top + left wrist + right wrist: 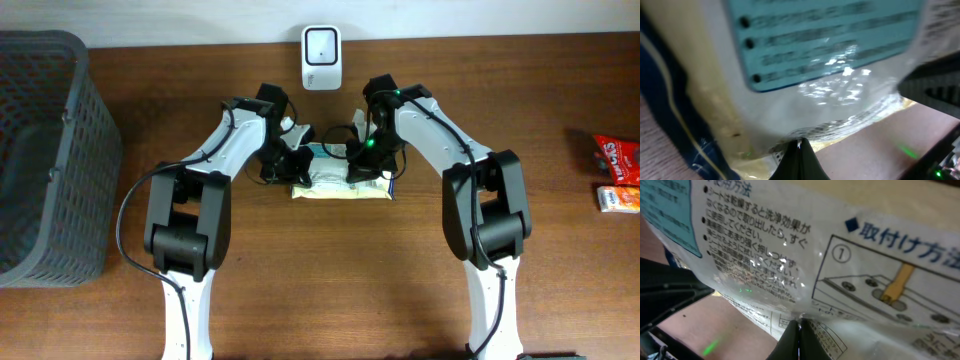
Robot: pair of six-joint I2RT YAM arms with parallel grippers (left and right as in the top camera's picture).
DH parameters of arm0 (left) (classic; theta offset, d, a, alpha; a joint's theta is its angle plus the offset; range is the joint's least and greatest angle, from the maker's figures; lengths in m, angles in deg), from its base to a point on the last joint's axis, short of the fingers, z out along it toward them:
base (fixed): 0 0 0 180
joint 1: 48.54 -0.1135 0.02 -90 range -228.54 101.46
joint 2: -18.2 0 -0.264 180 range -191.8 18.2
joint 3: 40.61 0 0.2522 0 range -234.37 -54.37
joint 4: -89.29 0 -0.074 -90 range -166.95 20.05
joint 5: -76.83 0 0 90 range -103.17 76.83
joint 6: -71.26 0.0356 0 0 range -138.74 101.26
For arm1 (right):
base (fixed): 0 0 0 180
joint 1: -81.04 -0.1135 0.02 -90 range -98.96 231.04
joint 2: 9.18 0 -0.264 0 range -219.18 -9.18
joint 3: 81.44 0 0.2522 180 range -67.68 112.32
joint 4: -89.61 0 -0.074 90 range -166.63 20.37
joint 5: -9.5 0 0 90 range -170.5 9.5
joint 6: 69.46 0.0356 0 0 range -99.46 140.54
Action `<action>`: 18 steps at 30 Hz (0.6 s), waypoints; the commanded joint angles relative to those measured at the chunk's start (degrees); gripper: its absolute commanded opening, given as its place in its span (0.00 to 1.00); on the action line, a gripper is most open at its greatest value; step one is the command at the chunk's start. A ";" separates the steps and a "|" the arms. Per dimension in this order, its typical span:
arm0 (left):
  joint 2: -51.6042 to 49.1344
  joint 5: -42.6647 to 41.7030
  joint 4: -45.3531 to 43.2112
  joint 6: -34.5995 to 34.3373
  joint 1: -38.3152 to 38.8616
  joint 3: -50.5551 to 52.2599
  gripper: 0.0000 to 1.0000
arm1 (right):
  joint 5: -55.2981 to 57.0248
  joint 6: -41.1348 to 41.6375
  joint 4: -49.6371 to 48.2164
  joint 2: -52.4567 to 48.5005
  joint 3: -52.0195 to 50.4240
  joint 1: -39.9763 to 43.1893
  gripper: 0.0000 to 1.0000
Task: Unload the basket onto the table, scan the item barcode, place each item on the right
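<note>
So both arms are reaching inward toward each other, left gripper (291, 160) and right gripper (362, 166) each pinching shut on an edge of the plastic package (340, 186) lying between them.

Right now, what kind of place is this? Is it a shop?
Probably a pretend shop checkout on a wooden table: a white barcode scanner, a grey basket, and a packet for scanning.
</note>
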 commanded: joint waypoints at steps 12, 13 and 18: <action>0.87 16.35 11.98 -4.24 -0.55 -15.93 0.00 | 19.93 -0.02 18.21 0.31 11.74 0.87 0.26; 0.87 16.37 12.00 -4.22 -0.55 -15.85 0.00 | 18.88 -0.02 16.31 0.31 10.05 0.76 0.23; 0.87 16.79 12.87 -4.22 -0.55 -15.85 0.00 | 28.72 6.08 10.49 0.31 2.91 1.99 0.18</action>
